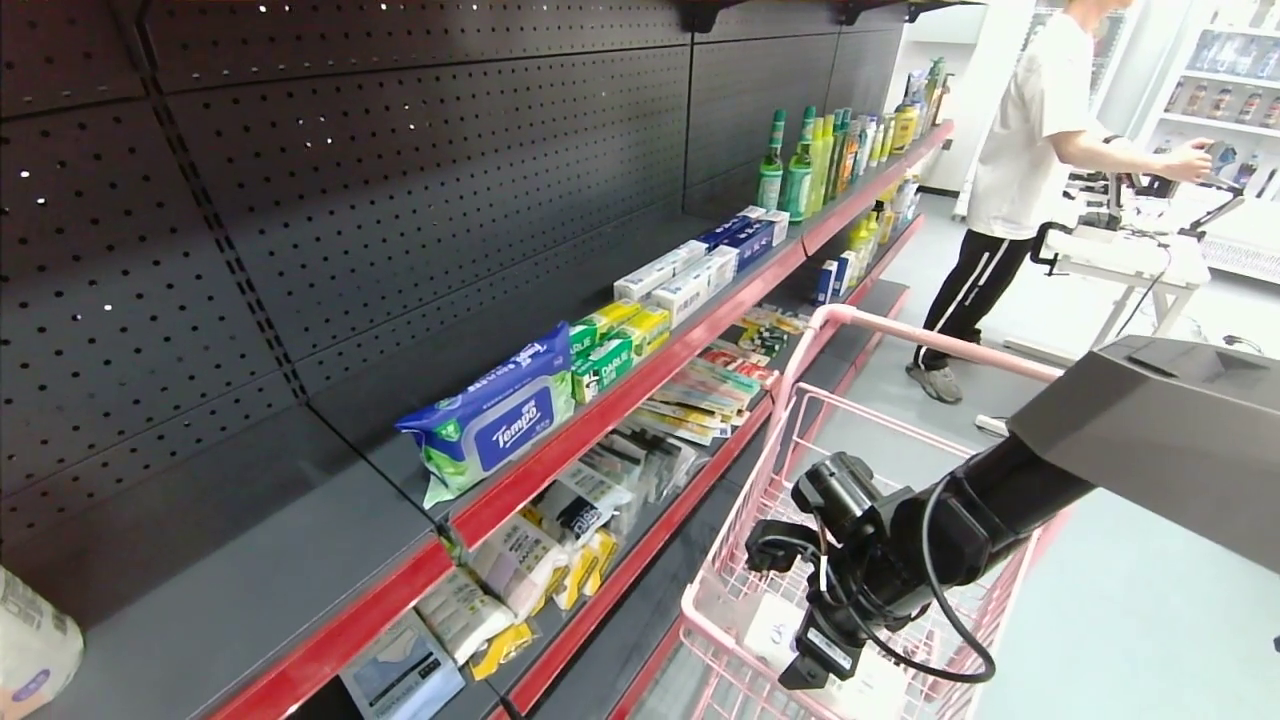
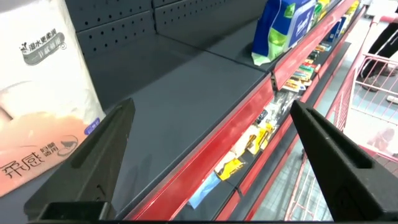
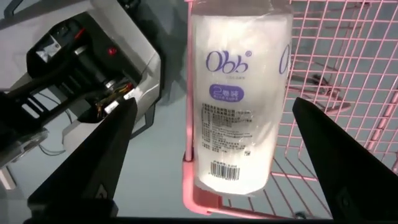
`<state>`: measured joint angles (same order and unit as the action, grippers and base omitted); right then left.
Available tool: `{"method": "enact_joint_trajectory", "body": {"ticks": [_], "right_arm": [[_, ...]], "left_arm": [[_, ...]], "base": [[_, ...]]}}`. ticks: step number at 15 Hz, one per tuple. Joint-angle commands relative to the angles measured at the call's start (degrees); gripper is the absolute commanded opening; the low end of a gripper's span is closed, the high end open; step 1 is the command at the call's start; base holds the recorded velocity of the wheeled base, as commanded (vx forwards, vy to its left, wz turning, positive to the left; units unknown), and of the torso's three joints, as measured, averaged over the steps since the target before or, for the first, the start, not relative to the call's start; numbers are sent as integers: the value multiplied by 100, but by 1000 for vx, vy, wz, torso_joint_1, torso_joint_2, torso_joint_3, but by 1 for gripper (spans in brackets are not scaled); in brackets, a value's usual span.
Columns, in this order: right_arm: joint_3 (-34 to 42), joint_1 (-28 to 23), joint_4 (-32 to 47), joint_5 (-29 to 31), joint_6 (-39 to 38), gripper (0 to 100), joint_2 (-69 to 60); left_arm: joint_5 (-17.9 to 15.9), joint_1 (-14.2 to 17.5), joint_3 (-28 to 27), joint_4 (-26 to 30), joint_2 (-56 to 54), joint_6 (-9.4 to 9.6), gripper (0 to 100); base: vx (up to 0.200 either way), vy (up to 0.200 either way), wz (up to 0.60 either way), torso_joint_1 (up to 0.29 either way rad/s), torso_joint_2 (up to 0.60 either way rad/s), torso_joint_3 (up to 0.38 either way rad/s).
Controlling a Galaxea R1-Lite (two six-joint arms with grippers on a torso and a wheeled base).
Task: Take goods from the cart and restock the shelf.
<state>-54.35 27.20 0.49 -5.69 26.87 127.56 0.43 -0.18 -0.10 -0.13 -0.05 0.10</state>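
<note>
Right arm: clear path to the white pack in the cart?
Likely yes. The right gripper sits open directly over the white pack by the pink cart rim, with nothing between them.

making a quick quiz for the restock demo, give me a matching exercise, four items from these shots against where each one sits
Things
1. blue wipes pack
2. white cylindrical pack
3. green bottles
4. tissue pack

Places
a. far along the upper shelf, standing upright
b. at the near end of that shelf, beside the open left gripper
c. in the pink cart
d. on that shelf, against the green boxes

Pairs: 1-d, 2-c, 3-a, 4-b
</note>
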Motion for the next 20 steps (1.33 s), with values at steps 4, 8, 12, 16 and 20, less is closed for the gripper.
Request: {"method": "enact_joint_trajectory", "body": {"ticks": [4, 8, 12, 16, 20], "right_arm": [[-252, -39, -22, 7, 38, 100, 243], [-357, -65, -31, 7, 47, 100, 366], [-507, -232, -31, 16, 126, 100, 498], [-744, -426, -40, 24, 345, 100, 665], [-894, -426, -40, 16, 354, 100, 788]], "left_arm": [[1, 1, 1, -4, 5, -1, 100], [1, 1, 1, -4, 5, -1, 100], [1, 9, 1, -4, 5, -1, 100], [1, 1, 10, -4, 5, -1, 100], [1, 1, 1, -4, 5, -1, 100]], "base": [[0, 0, 0, -68, 164, 90], [0, 0, 0, -94, 229, 126], [0, 0, 0, 0, 0, 0], [0, 0, 0, 0, 0, 0], [0, 0, 0, 0, 0, 0]]}}
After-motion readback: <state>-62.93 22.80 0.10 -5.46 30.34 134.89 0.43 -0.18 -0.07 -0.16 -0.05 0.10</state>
